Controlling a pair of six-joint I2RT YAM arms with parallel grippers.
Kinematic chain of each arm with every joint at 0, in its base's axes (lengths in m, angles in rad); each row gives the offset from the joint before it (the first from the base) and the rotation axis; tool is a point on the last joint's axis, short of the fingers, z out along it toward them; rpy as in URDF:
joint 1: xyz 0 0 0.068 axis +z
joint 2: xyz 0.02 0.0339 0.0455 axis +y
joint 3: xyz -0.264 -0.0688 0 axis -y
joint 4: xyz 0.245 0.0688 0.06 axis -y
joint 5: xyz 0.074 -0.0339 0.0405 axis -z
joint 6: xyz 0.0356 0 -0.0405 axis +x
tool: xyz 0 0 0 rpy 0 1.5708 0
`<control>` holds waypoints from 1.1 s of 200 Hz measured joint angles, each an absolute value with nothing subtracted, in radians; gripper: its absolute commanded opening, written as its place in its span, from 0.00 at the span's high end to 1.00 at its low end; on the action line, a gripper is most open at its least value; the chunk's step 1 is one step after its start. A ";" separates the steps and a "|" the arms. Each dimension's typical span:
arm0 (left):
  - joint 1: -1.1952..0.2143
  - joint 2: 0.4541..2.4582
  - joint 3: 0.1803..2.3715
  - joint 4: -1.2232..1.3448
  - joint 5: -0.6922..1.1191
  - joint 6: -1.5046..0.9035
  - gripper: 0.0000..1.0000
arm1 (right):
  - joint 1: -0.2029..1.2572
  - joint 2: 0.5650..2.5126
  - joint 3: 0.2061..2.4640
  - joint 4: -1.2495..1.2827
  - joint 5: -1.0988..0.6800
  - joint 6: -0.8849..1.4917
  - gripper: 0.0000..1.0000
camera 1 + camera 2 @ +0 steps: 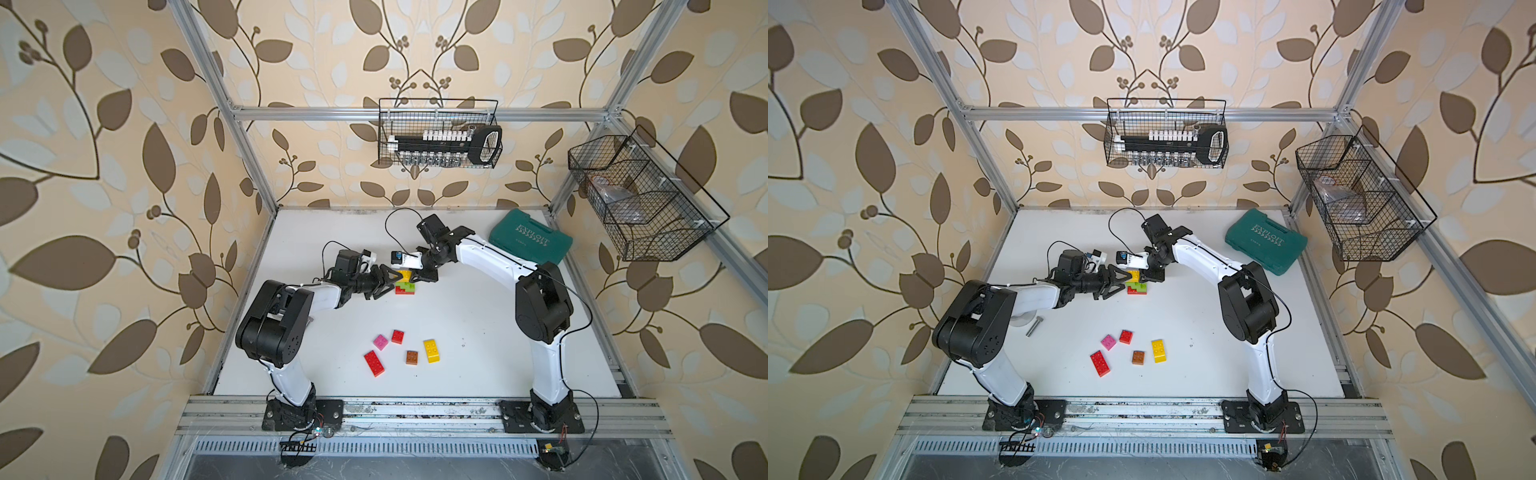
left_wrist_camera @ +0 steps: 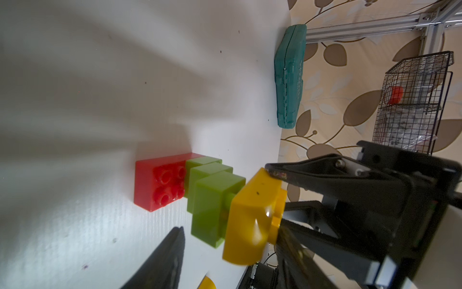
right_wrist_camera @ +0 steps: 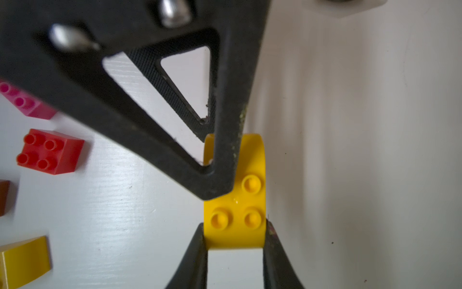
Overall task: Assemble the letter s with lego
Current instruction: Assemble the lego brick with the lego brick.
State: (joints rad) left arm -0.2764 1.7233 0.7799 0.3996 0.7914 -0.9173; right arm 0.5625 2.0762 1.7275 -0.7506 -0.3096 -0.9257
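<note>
A small lego stack stands mid-table: a red brick [image 2: 160, 185] at the bottom and lime green bricks [image 2: 212, 197] on it. My right gripper [image 3: 235, 225] is shut on a curved yellow brick [image 3: 235, 237] sitting tilted on the green, with a green stud showing in the gap. My left gripper [image 2: 231, 225] reaches in from the other side with jaws apart. One of its fingers [image 3: 220, 155] lies across the yellow brick's studded top, and the other is low beside the stack. In both top views the two grippers [image 1: 388, 284] [image 1: 415, 274] meet at the stack [image 1: 1136, 284].
Loose lego lies nearer the front: pink [image 1: 380, 341], a red square [image 1: 397, 336], a red oblong [image 1: 374, 363], brown [image 1: 412, 357], a yellow oblong [image 1: 431, 351]. A teal case [image 1: 530, 241] sits at the back right. A bolt [image 1: 1034, 326] lies by the left arm. Wire baskets [image 1: 440, 137] hang on the walls.
</note>
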 measured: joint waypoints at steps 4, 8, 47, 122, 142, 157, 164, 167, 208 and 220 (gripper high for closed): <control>-0.276 1.723 0.780 0.400 0.793 -0.918 0.41 | 0.562 2.076 1.728 -0.751 -0.310 -0.926 0.84; -0.276 1.723 0.780 0.402 0.794 -0.917 0.41 | 0.562 2.076 1.728 -0.751 -0.310 -0.926 0.84; -0.276 1.724 0.780 0.402 0.797 -0.917 0.42 | 0.562 2.076 1.727 -0.750 -0.306 -0.937 0.84; -0.276 1.726 0.780 0.406 0.804 -0.917 0.44 | 0.562 2.075 1.725 -0.749 -0.302 -0.960 0.84; -0.276 1.726 0.780 0.407 0.804 -0.917 0.45 | 0.562 2.075 1.725 -0.749 -0.302 -0.963 0.85; -0.276 1.726 0.780 0.408 0.805 -0.917 0.46 | 0.562 2.075 1.725 -0.749 -0.300 -0.964 0.84; -0.276 1.726 0.780 0.409 0.805 -0.917 0.46 | 0.562 2.075 1.725 -0.749 -0.299 -0.966 0.85; -0.276 1.726 0.780 0.409 0.805 -0.917 0.46 | 0.562 2.075 1.724 -0.749 -0.299 -0.966 0.85; -0.276 1.726 0.780 0.416 0.807 -0.917 0.50 | 0.563 2.075 1.724 -0.747 -0.295 -0.970 0.85; -0.276 1.726 0.780 0.417 0.808 -0.917 0.51 | 0.563 2.075 1.724 -0.746 -0.295 -0.970 0.85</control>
